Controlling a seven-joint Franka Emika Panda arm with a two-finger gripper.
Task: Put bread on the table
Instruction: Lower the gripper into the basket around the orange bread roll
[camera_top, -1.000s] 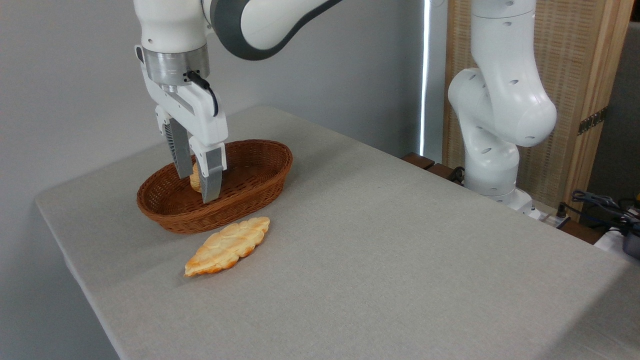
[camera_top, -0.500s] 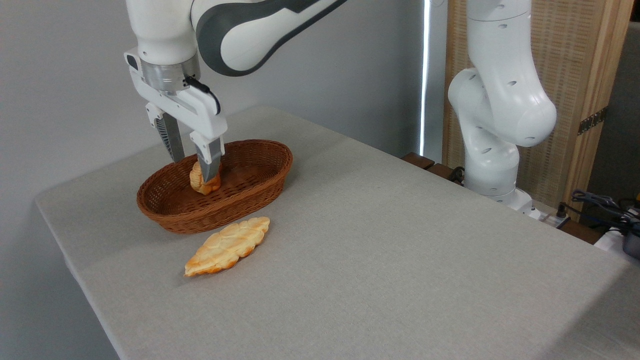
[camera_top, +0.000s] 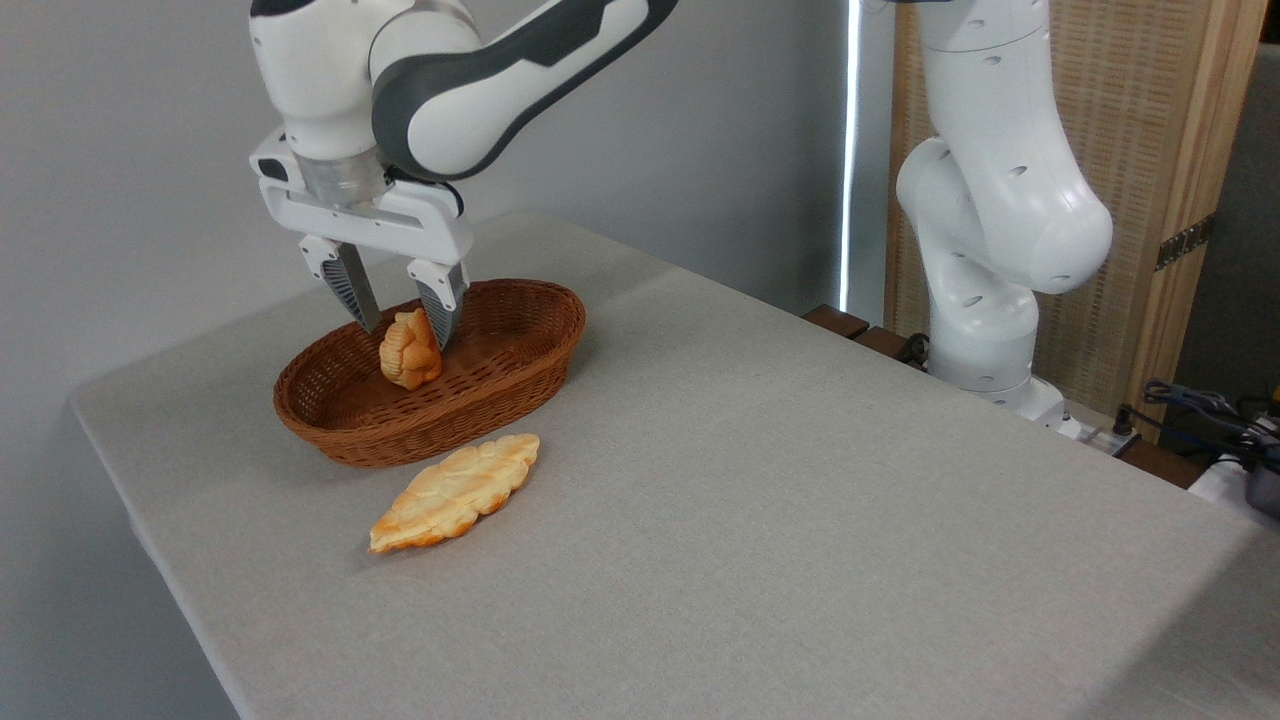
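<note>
The table (camera_top: 760, 520), covered in plain light-grey cloth, fills the near part of the view; its near edge and right side run out of the picture. Taking the brown oval wicker basket (camera_top: 520, 375) as the landmark: just in front of the basket, close to its near wall and flat on the cloth, lies a long pale-golden leaf-shaped loaf (camera_top: 455, 492), pointing diagonally with its darker orange end toward the viewer.

Over the left half of the basket hangs the gripper (camera_top: 405, 325), fingers pointing down. The two grey fingers (camera_top: 352, 290) stand wide apart around the bread (camera_top: 410, 350), a small lumpy orange-brown bun, without gripping it. The bun rests in the basket.

Above the basket the white and dark-grey arm (camera_top: 480, 70) rises and is cut off by the top of the frame. Well to the right of the basket, beyond the far table edge, stands the arm's white base column (camera_top: 985, 250), also cut off at the top, before a woven screen (camera_top: 1150, 150). At the far right some cables (camera_top: 1200, 405) are only partly in view.
</note>
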